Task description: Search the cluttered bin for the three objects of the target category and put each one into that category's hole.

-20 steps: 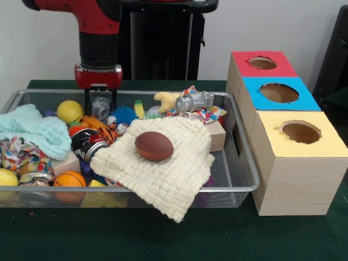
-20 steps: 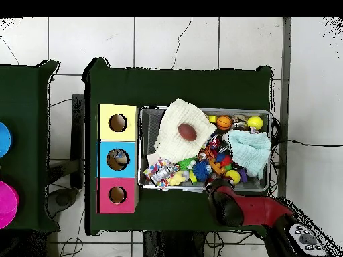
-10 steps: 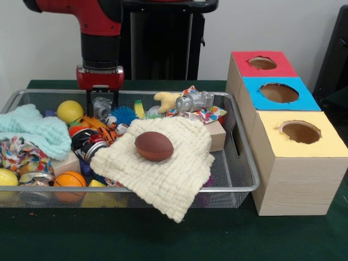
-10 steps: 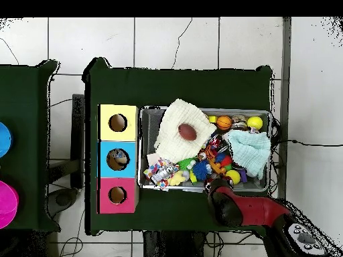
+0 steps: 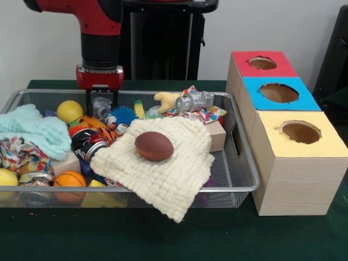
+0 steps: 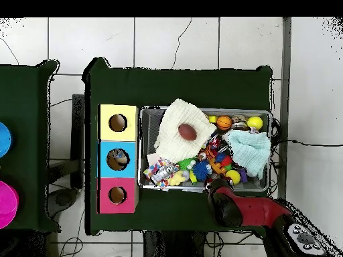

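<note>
Arm holding still over the bin's far side.
The gripper [image 5: 101, 103] is hanging with its two black fingers parted around a small clear-and-grey object [image 5: 100, 107], not visibly squeezing it; the brown football [image 5: 154, 145] is lying on the cream knitted cloth [image 5: 163, 163] mid-bin [image 5: 239, 157], well apart from the coloured hole boxes [image 5: 278, 93].

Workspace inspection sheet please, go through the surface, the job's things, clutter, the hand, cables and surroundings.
Surface: dark green table.
Job's things: wire bin; boxes with red hole, blue hole, yellow hole.
Clutter: brown football on cream cloth; mint cloth, yellow ball, orange ball.
Hand: open, astride a small clear object at the bin's far side.
Cables: cables on the floor.
Surroundings: tiled floor.
</note>
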### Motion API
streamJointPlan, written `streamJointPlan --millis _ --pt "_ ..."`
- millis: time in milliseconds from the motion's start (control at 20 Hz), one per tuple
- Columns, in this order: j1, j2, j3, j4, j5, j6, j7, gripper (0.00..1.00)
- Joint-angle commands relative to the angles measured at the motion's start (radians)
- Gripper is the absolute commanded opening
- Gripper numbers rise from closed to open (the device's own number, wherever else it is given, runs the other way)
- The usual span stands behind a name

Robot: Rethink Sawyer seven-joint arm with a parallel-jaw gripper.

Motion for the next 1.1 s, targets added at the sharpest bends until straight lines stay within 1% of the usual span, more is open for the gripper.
streamJointPlan --millis 50,600,850,1100 --pt "0.01 0.074 -0.019 0.023 -0.039 0.026 0.098 1.0" --pt "0.011 0.11 -0.018 0.034 -0.037 0.011 0.105 1.0" --pt "0.031 0.129 -0.042 0.035 -0.039 -0.016 0.109 1.0" --pt "0.035 0.135 -0.05 0.034 -0.036 -0.02 0.105 1.0"
